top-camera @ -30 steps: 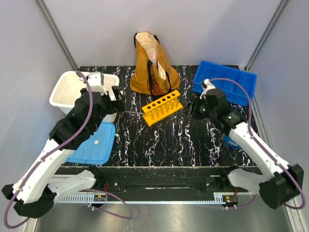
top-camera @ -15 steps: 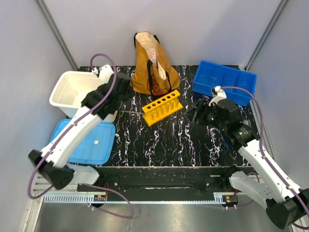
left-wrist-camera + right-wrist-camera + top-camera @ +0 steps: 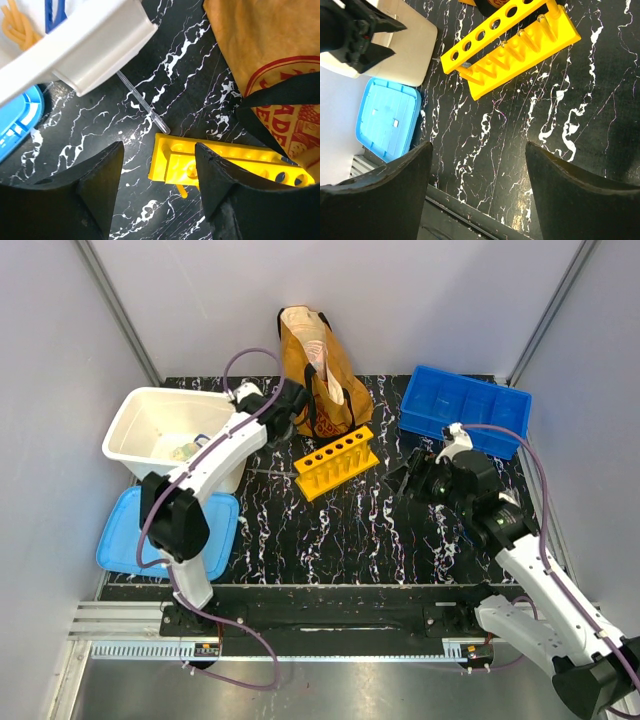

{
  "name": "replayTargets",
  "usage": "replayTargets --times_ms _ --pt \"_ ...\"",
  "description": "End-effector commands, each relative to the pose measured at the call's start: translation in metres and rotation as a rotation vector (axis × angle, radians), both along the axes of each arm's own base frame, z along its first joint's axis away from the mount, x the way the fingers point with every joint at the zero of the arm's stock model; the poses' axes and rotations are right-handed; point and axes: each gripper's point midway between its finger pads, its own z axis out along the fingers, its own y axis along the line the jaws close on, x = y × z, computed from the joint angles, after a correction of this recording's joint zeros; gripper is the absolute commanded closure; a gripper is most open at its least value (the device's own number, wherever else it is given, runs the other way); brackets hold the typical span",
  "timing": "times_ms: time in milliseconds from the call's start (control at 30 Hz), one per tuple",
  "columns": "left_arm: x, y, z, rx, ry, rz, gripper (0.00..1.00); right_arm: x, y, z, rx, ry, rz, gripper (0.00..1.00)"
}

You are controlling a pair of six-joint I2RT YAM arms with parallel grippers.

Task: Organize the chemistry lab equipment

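Left tool (image 3: 159, 145) and right tool (image 3: 479, 145) gape near yellow rack (image 3: 175, 160); bag (image 3: 270, 50) print partly readable.

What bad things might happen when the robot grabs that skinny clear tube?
The thin clear tube lies flat on the black marbled table, so the open left gripper might scrape the table or flick it away. Its tip nearly touches the yellow plastic test-tube rack, which may get knocked. The strap of the mustard-brown tote bag sits close and might snag.
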Motion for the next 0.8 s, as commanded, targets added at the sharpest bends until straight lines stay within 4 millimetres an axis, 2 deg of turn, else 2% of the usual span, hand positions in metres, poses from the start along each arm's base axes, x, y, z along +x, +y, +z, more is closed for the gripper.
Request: replayTargets --times_ms 0,100,200,467,767 --pt "0.011 -0.001 -0.013 -0.101 0.0 0.144 0.37 -0.006 0.0 0.012 0.016 -0.05 0.016 0.19" --pt "0.018 0.003 -0.039 -0.148 0.061 0.209 0.4 -0.008 -0.001 0.012 0.009 -0.066 0.023 0.19" --pt "0.026 0.005 -0.053 -0.161 0.084 0.25 0.45 -0.006 0.0 0.014 0.006 -0.07 0.028 0.19" --pt "0.04 0.001 -0.082 -0.15 0.104 0.297 0.46 -0.005 -0.001 0.012 -0.022 -0.074 0.035 0.2" --pt "0.038 -0.005 -0.119 -0.154 0.174 0.333 0.53 -0.001 0.0 0.014 -0.031 -0.084 0.04 0.2"
